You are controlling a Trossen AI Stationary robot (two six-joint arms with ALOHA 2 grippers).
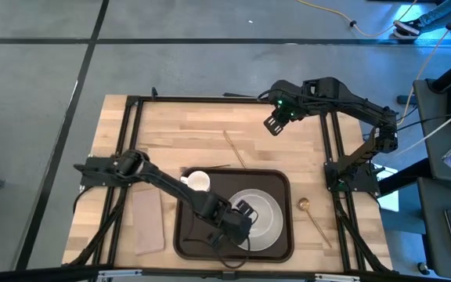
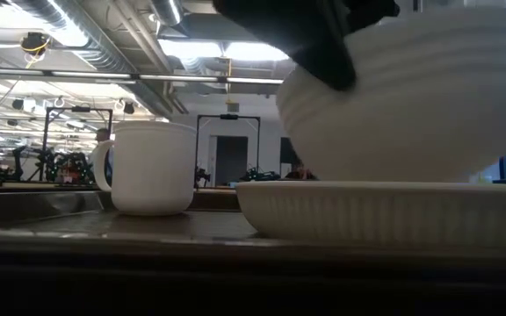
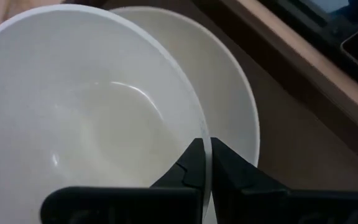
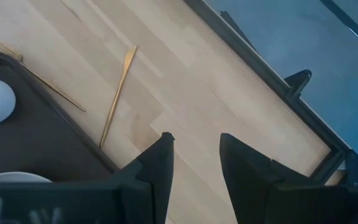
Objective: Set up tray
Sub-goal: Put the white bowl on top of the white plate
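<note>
On the dark brown tray (image 1: 284,184) stand a white mug (image 1: 198,182) at its far left and a white plate (image 2: 385,211) on its right half. My left gripper (image 3: 207,146) is over the plate, shut on a white bowl (image 3: 86,118). In the low view the bowl (image 2: 411,96) is tilted, with its underside down at the plate's rim. My right gripper (image 1: 274,123) hangs open above the bare wood beyond the tray, holding nothing. My left gripper pinches the bowl's rim (image 3: 205,134), one finger inside the bowl and one outside its wall. The fingers slant down from the tray's left side. The bowl sits tilted low over the plate; I cannot tell whether its underside touches the plate.
A tan napkin (image 1: 149,223) lies left of the tray. A gold spoon (image 1: 308,205) lies right of it. A gold knife (image 4: 118,93) and another thin gold utensil (image 4: 42,78) lie on the wood just beyond the tray's far edge. Black frame rails (image 1: 331,141) border the table.
</note>
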